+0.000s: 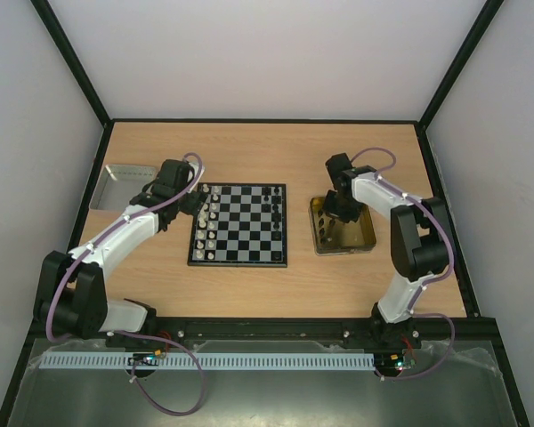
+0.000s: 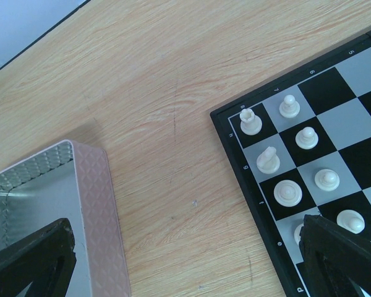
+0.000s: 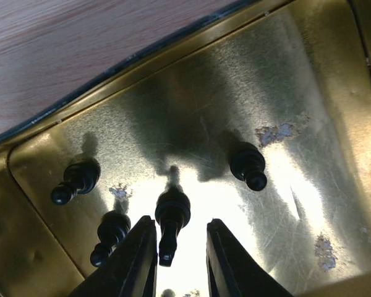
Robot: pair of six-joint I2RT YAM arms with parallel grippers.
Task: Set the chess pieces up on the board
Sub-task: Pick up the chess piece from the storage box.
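You're holding your left hand (image 2: 185, 232) wide open over the worktop (image 2: 173, 93), just left of the board (image 1: 238, 262), where white chess pieces (image 2: 307, 137) are standing; right of the board, your right hand (image 3: 180, 229) is straddling a black piece (image 3: 171, 213) in the yellow tray (image 1: 360, 236), fingers (image 3: 136, 260) narrowly apart, not pinching it.

It looked like a robotics lab cell: a light wooden tabletop (image 1: 249, 151) stood boxed in by plain white wall panels (image 1: 267, 53) and black frame struts (image 1: 72, 58).
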